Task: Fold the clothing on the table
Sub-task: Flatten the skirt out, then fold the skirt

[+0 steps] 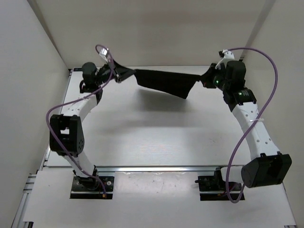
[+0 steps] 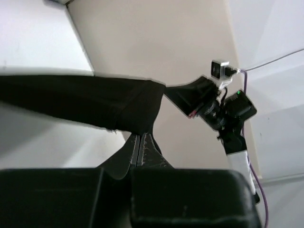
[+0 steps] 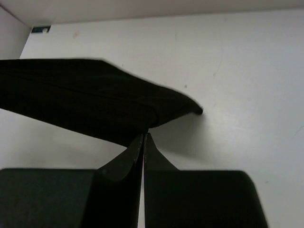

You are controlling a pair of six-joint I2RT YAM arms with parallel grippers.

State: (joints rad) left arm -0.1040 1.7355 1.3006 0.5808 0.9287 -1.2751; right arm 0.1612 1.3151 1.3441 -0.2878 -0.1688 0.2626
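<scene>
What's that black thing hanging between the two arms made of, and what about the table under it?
The clothing looks like soft, matte fabric: it sags between its two held ends and shows no shine. The table seems to be a hard, smooth white board, flat and faintly scuffed; its exact material is unclear.

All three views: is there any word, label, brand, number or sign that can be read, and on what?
None can be read. The clothing is plain black and the table bare white, without lettering.
A small dark patch at the table's far edge in the right wrist view is too small to read.
</scene>
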